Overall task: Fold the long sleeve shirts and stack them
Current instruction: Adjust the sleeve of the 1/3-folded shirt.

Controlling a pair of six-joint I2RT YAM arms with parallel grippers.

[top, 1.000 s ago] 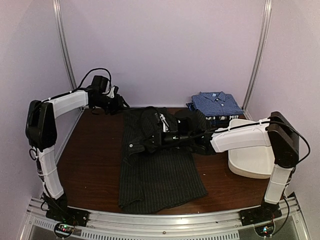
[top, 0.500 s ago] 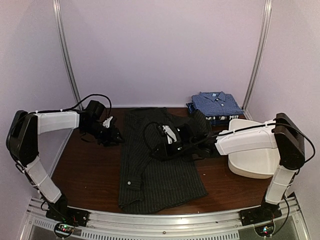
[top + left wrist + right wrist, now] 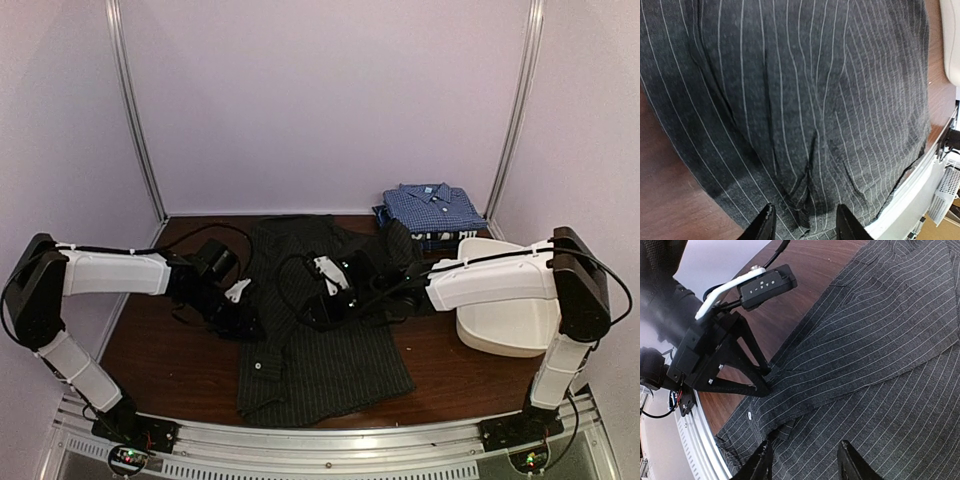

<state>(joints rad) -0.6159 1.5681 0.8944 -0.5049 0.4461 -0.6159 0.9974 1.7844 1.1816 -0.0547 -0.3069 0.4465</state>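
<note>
The dark charcoal pinstriped shirt (image 3: 330,370) lies flat lengthwise on the table's middle, one sleeve folded across its front. The sleeve's cuff and white button (image 3: 749,415) rest at the shirt's left edge. My left gripper (image 3: 245,318) is open, low at that left edge, with its fingertips (image 3: 767,381) against the sleeve's border. In the left wrist view the cloth (image 3: 815,100) fills the frame beyond the open left gripper (image 3: 805,227). My right gripper (image 3: 310,305) hovers open just above the shirt's middle and holds nothing (image 3: 805,465). A folded blue checked shirt (image 3: 432,205) sits on a navy one (image 3: 440,240) at the back right.
A white oblong tub (image 3: 510,325) stands at the right, beside the right arm. Bare brown table (image 3: 180,350) shows to the left of the shirt. A metal rail (image 3: 330,442) runs along the near edge. Lilac walls enclose the back and sides.
The right gripper opened and let go of the sleeve, which now lies across the shirt. The left arm swung from the back left corner down to the shirt's left edge.
</note>
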